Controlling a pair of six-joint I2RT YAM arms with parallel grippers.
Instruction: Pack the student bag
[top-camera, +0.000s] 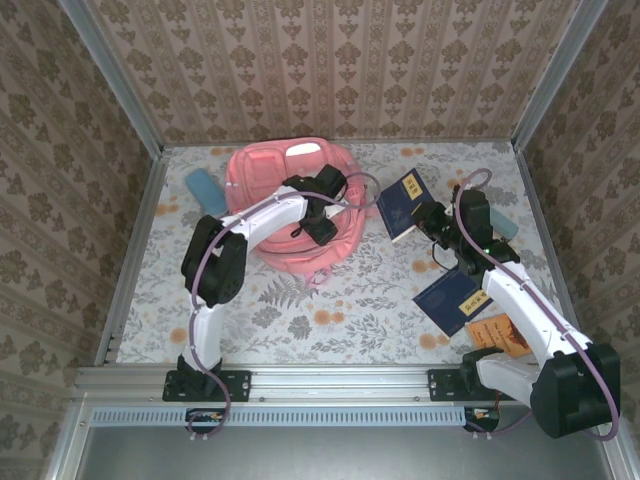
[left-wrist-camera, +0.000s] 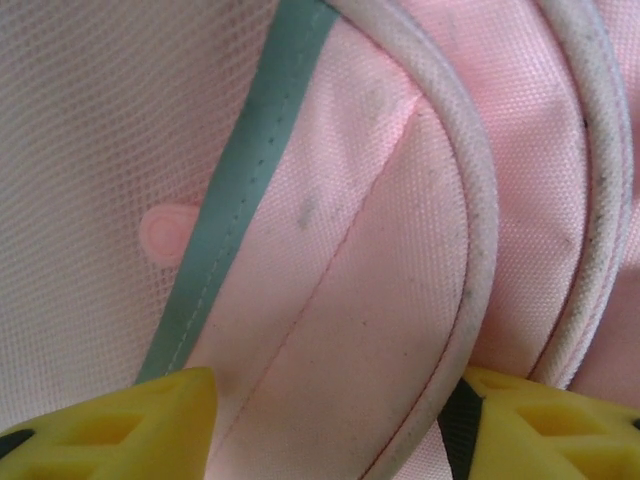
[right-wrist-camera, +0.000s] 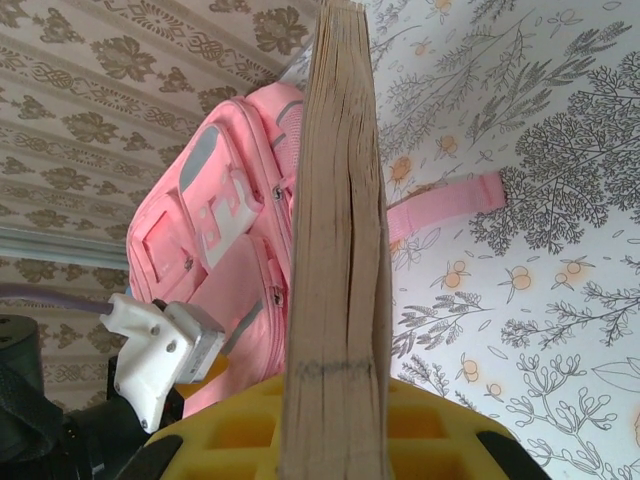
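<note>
The pink backpack (top-camera: 295, 205) took up the far left-middle of the table (top-camera: 330, 320). The left arm (top-camera: 250, 225) arched over it, and the left gripper (top-camera: 322, 228) was down against its fabric, which pressed close around the yellow fingers (left-wrist-camera: 130, 425). A teal pouch (top-camera: 205, 190) sat in the strip between the backpack and the left wall (top-camera: 60, 180). The right gripper (top-camera: 425, 215) clamped a held book (top-camera: 403, 203), leaving only a narrow gap to the backpack. A flat blue book (top-camera: 452, 298) and an orange book (top-camera: 500, 333) cluttered the near right beside the right arm (top-camera: 520, 300). The near middle of the table, between the arms, lay open.
</note>
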